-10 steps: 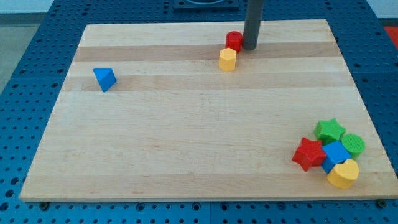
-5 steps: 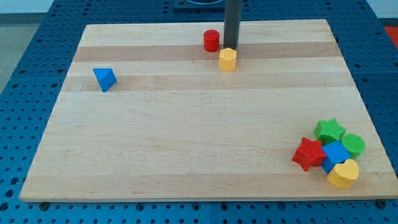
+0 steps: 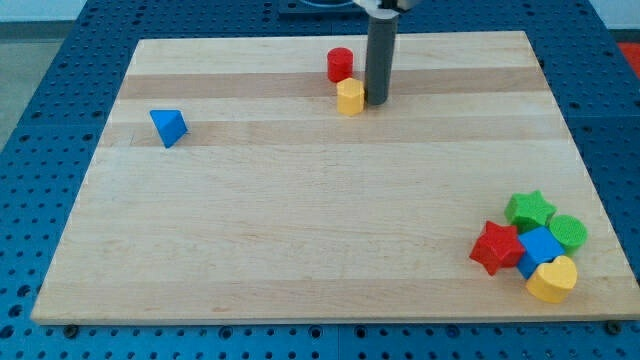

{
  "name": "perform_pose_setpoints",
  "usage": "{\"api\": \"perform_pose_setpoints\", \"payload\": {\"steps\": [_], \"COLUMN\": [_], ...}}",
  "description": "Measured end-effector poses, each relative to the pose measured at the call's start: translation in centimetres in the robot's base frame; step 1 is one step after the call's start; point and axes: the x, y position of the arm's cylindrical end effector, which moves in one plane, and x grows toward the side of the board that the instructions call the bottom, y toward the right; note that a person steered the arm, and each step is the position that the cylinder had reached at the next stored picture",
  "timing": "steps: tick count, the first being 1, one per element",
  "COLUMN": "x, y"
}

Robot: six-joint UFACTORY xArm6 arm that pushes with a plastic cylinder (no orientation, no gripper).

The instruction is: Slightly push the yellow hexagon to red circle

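The yellow hexagon point(image 3: 350, 96) sits near the board's top middle, just below the red circle point(image 3: 340, 64) and close to it, slightly to its right. My tip point(image 3: 377, 100) rests on the board right against the hexagon's right side. The dark rod rises straight up from there and leaves the view at the top.
A blue triangle block point(image 3: 168, 127) lies at the left of the wooden board point(image 3: 320, 240). At the bottom right is a tight cluster: green star point(image 3: 529, 210), green circle point(image 3: 568, 232), red star point(image 3: 497, 248), blue block point(image 3: 541, 247), yellow heart-like block point(image 3: 552, 279).
My tip swept left past the red circle, pushing it left, then came to the hexagon's right side. The yellow hexagon has slid left, now under the red circle.
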Motion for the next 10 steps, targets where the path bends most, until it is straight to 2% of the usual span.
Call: {"api": "perform_pose_setpoints", "payload": {"steps": [1,3,4,5,7,8,9,10], "x": [0.2,5.7,6.0,2.5,2.5,-0.3,-1.1,0.6], "y": [-1.4,-2.4,-4.8,-4.9,-4.9,-3.9,-3.9,-2.5]}}
